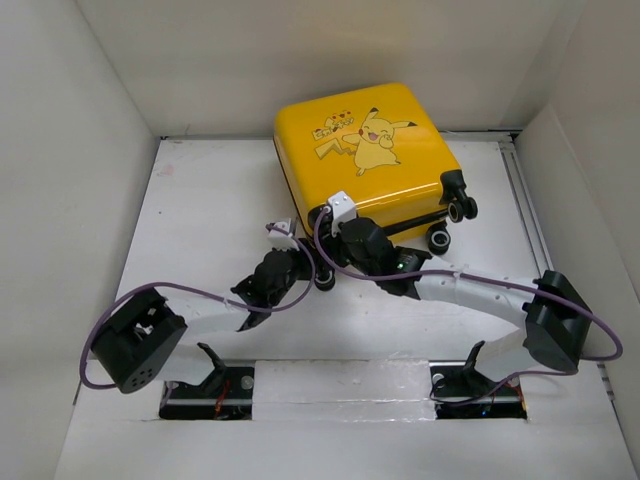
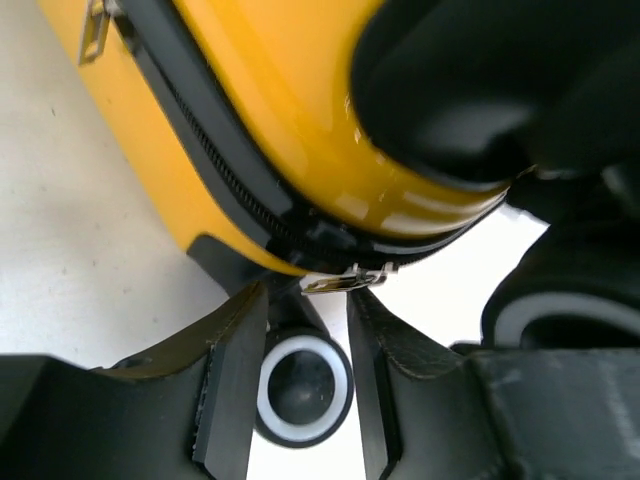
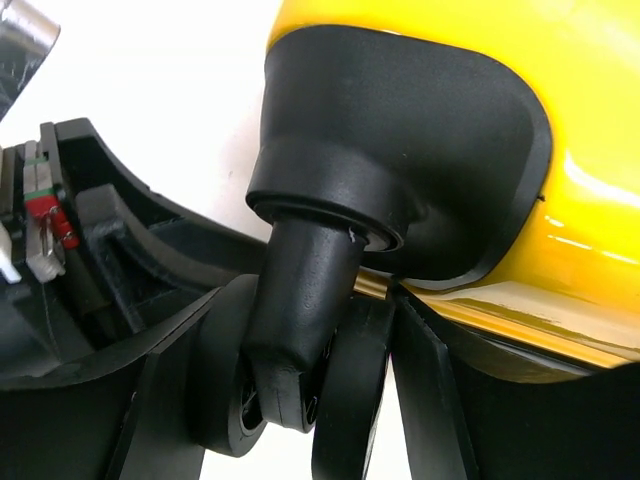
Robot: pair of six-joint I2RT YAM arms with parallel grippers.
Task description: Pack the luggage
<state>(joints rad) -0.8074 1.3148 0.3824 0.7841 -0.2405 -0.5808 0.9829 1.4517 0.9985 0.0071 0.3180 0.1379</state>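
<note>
From above, you see the luggage (image 1: 370, 150) lying flat and closed on the far middle of the white surface (image 1: 220, 200), with the printed shell facing up and its wheels toward the near right. Nothing of its inside shows. Both arms reach to its near left corner, where your left pincer (image 1: 305, 262) and right pincer (image 1: 340, 240) sit close together. At this height you cannot read their opening.

In the left wrist view, the yellow shell and its black zipper (image 2: 225, 170) fill the top. The two fingers (image 2: 235, 380) stand a narrow gap apart, and a white-ringed wheel (image 2: 305, 385) shows in that gap. The metal zipper pull (image 2: 340, 283) lies just at the fingertips. You cannot tell whether the fingers press on anything.

In the right wrist view, the fingers (image 3: 430, 400) are closed against both outer sides of the black castor (image 3: 290, 380), under the corner housing (image 3: 400, 150) of the shell.
</note>
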